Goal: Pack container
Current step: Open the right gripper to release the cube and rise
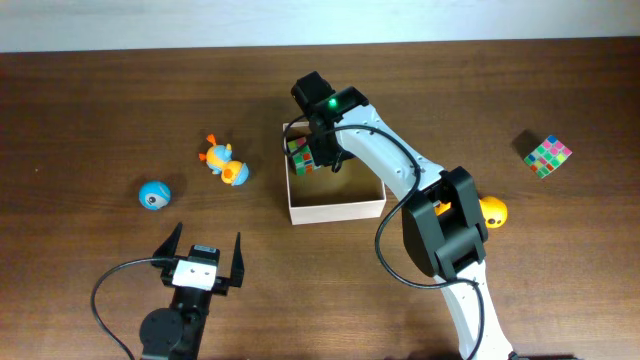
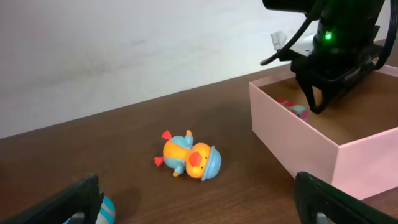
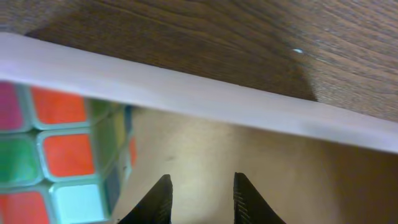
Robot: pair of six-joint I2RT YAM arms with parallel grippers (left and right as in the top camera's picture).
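1. the container (image 1: pixel 335 210) sits near the middle of the bench (image 1: pixel 100 100), just beyond the reach of the idle left arm.
2. a cube (image 1: pixel 300 158) lies inside it, in the far left corner and close to the wall.
3. the right fingers (image 3: pixel 160 199) hang inside that corner. they are slightly parted with nothing between them, and the cube is just beside them.
4. the left fingers (image 2: pixel 74 202) are spread wide and empty, well above the near bench.
5. risk: we judge the thin wall the main hazard. the right fingers are so near it and the cube that a slanted lift could hook the rim, dragging or tipping the light box.
6. risk: a sideways move could nudge the cube out of its corner.
7. a duck (image 1: pixel 225 165), a blue ball (image 1: pixel 153 195), an orange ball (image 1: pixel 492 211) and a second cube (image 1: pixel 547 154) lie outside, so several trips remain.
8. the container's mouth points straight up. it is square, so we see no real long axis, and its walls run roughly along the bench edges.
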